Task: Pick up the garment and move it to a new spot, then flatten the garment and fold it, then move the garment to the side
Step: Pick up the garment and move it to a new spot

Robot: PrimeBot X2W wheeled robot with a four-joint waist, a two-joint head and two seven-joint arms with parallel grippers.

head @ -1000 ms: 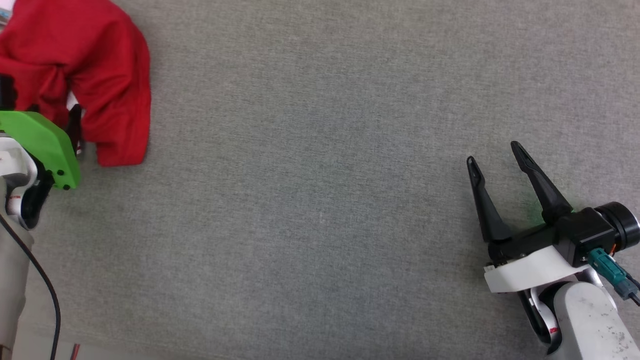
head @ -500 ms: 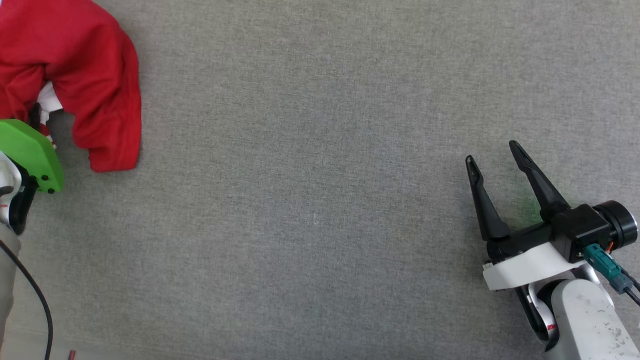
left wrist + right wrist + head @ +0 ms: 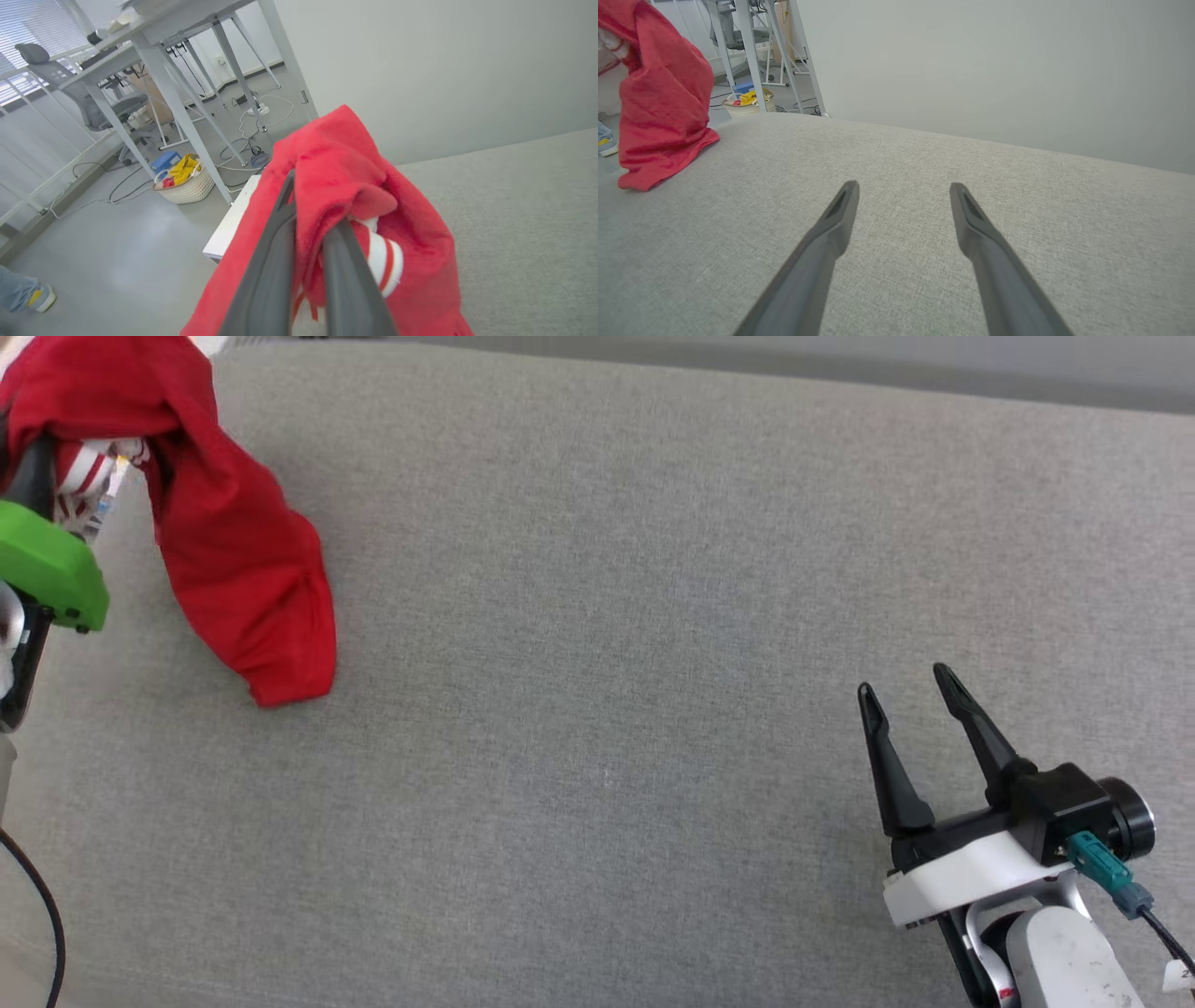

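**Garment hangs from 1 gripper at the left edge**

At far left, the left gripper (image 3: 314, 210) is clamped on a bunched fold of the garment (image 3: 238, 579). The garment hangs lifted, and its lower end seems to touch the grey surface (image 3: 653, 616). At right, the right gripper (image 3: 903, 681) hovers with its 2 fingers spread wide, holding nothing. The pinch takes only a bunch of cloth, so the garment may slip free. The trailing end could also drag and land crumpled.

The grey cloth surface (image 3: 607, 616) lies open across its whole middle. At its left edge the red shirt (image 3: 243, 588) hangs down to the cloth, and the right gripper (image 3: 901, 679), fingers spread, sits by the near right corner.
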